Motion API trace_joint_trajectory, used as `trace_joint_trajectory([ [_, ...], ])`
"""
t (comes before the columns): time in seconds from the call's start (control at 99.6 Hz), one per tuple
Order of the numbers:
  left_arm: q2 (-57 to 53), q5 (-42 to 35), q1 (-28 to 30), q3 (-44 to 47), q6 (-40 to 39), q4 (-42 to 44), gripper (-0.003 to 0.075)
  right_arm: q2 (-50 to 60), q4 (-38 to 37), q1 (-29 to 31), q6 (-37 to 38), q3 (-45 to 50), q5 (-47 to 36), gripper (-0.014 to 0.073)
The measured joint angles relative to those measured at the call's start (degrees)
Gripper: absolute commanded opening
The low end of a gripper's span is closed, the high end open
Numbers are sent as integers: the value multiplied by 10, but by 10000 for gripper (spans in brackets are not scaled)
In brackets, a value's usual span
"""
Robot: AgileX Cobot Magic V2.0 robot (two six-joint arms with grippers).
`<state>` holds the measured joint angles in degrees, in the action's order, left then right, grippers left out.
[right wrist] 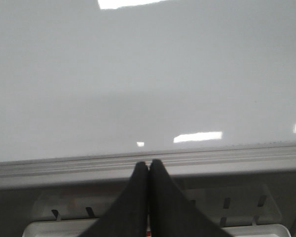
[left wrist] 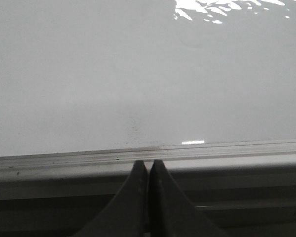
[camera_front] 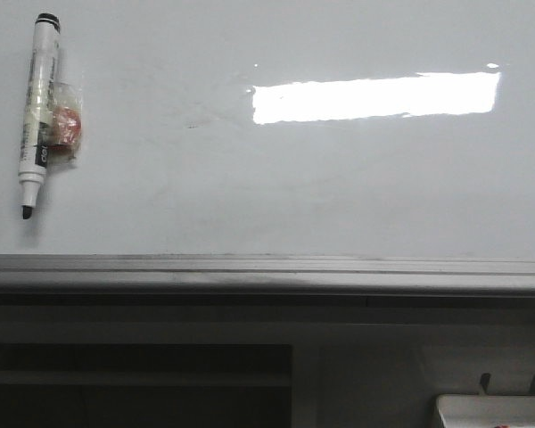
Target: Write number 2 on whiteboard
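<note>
The whiteboard (camera_front: 267, 178) fills the front view, glossy white with a bright rectangular glare and a grey rail (camera_front: 267, 272) along its near edge. No number 2 shows on it. A white marker (camera_front: 37, 107) with a black uncapped tip lies at the board's far left, tip toward the rail, beside a small clear wrapper with something red (camera_front: 67, 125). My left gripper (left wrist: 149, 165) is shut and empty, its tips over the rail (left wrist: 148, 153). My right gripper (right wrist: 149, 165) is shut and empty, also at the rail (right wrist: 148, 163). Neither gripper shows in the front view.
A white tray (camera_front: 495, 412) sits below the rail at the lower right; it also shows in the right wrist view (right wrist: 256, 229). A dark shelf opening (camera_front: 134, 383) lies under the rail at the left. Faint smudges (left wrist: 133, 129) mark the board near the rail.
</note>
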<state>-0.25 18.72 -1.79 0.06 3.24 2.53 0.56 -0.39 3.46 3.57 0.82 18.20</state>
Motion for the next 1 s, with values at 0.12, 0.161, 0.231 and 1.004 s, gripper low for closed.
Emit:
trace_joint_trajectory([
  [0.12, 0, 0, 0, 0, 0, 0, -20, 0, 0, 0, 0, 0, 0, -60],
  [0.161, 0, 0, 0, 0, 0, 0, -20, 0, 0, 0, 0, 0, 0, -60],
  [0.231, 0, 0, 0, 0, 0, 0, -20, 0, 0, 0, 0, 0, 0, -60],
  [1.004, 0, -124, 0, 0, 0, -31, -20, 0, 0, 0, 0, 0, -144, -60],
])
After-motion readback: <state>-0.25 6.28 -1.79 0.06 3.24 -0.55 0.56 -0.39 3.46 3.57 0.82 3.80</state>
